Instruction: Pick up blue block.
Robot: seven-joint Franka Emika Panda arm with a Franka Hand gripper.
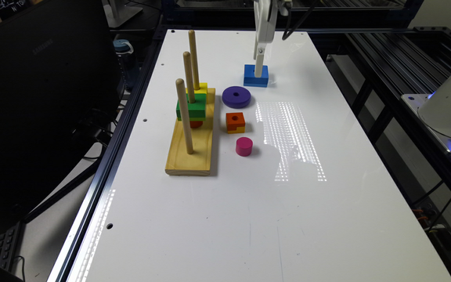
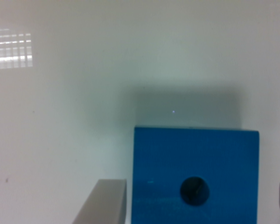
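Blue block point(image 1: 256, 76) lies flat on the white bench point(image 1: 249, 196), toward the far end, just beyond the purple ring point(image 1: 236, 96) and apart from the wooden peg board point(image 1: 192, 150) on the exterior view's left. The tool point(image 1: 259, 66) has its tip down at the block, and in the wrist view the block point(image 2: 196, 175) sits between its two fingers, one grey finger point(image 2: 105, 203) just beside one face and the other barely showing past the opposite face. The jaws stand open, a thin gap on each side, nothing gripped yet.

The step in hand looks like lowering the open fingers around the block. To do it well, I would keep the block centred so both fingers meet its flat sides together; if one lands first, the block may slide or twist on the glossy bench. Fingers should reach low on the sides before closing, then lift straight up, well away from the ring.

Exterior view gives the layout: the ring, the orange-and-yellow cube point(image 1: 235, 122), the pink cylinder point(image 1: 244, 146) and the green block point(image 1: 191, 107) on its peg. The wrist view gives what that one cannot: the finger gaps, the block's square alignment, and its small round centre hole point(image 2: 194, 190)
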